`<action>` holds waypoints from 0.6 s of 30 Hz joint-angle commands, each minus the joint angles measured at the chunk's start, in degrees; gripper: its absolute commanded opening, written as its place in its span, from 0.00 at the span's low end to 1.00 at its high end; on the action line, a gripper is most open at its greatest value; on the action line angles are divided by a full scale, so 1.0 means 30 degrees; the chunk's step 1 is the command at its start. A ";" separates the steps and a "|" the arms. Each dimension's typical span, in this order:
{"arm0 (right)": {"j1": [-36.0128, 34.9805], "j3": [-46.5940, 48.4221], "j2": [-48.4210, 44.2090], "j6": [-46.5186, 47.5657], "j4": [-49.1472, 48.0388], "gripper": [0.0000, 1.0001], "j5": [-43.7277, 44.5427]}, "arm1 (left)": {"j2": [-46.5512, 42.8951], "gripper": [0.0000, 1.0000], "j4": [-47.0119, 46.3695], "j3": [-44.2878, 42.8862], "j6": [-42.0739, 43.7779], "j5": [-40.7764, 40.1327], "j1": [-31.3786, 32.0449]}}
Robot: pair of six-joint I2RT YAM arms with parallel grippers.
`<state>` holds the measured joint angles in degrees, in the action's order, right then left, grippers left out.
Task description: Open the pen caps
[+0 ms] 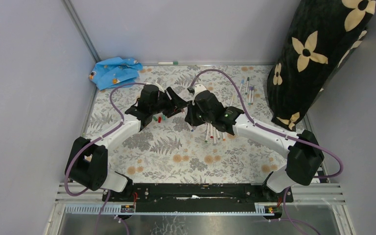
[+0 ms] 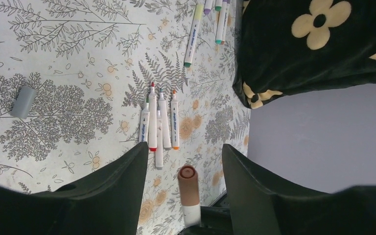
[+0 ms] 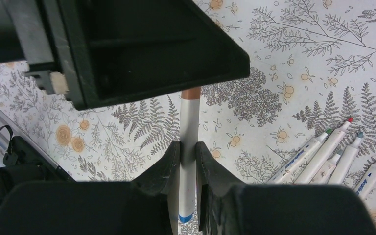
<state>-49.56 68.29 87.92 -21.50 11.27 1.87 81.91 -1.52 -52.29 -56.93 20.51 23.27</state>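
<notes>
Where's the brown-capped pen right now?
Centre of the overhead view: the pen is pinched in the right gripper, its brown cap poking up inside the open left gripper, near the row of uncapped pens.

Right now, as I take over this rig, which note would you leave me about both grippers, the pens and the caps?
Right gripper: shut on a thin white-barrelled marker pen, holding it out toward the left arm.
Left gripper: open, with a finger on each side of that pen's short brown plastic cap, not touching it.
Done: a group of uncapped white pens lies on the flower-printed table. A loose grey cap lies apart from them.
Left: pull off the brown cap, then do the pens by the black flowered cushion. Those far pens seem capped.
</notes>
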 commanded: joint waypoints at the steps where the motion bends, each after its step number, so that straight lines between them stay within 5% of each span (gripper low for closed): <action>1: -0.0224 0.1130 -0.0264 -0.0167 -0.0691 0.00 -0.0094 | 0.0148 0.62 -0.1454 0.0426 -0.0373 0.0708 0.0125; 18: -0.0384 0.0952 -0.0185 -0.0247 -0.0913 0.00 -0.0258 | -0.0239 0.32 -0.1501 0.0621 -0.0508 0.0520 0.0117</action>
<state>-50.02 69.36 87.92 -21.52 11.20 1.85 82.00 -3.09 -51.24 -58.50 21.61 23.27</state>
